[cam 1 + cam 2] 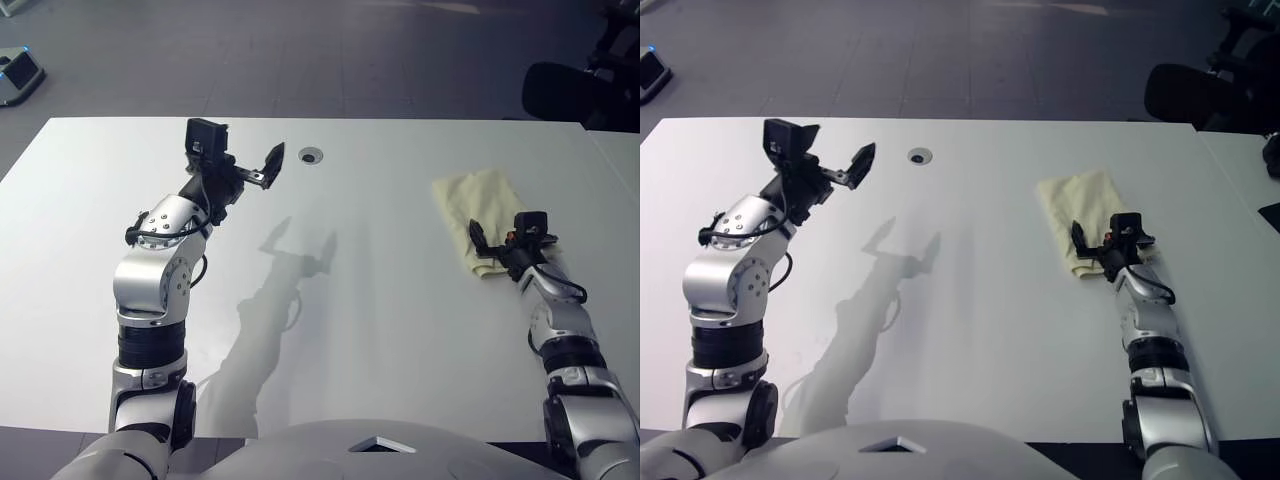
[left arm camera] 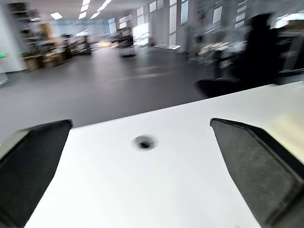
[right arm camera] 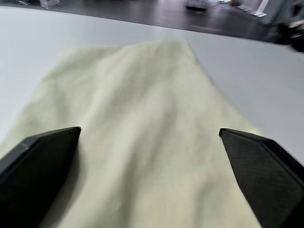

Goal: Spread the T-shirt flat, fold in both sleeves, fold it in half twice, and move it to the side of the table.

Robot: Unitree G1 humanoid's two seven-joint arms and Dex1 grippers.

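While lifting off the folded T-shirt, lying near the table's right edge, rise straight with right gripper jaws apart, avoiding snagged cloth; hold left gripper raised, jaws apart.

T-shirt: one item, pale yellow cloth. Folded into a compact, roughly rectangular bundle, longer than wide, with soft creases across the top layer. Lies flat on the white table, on the robot's right side, set slightly askew to the table's edges, long axis running away from the robot.
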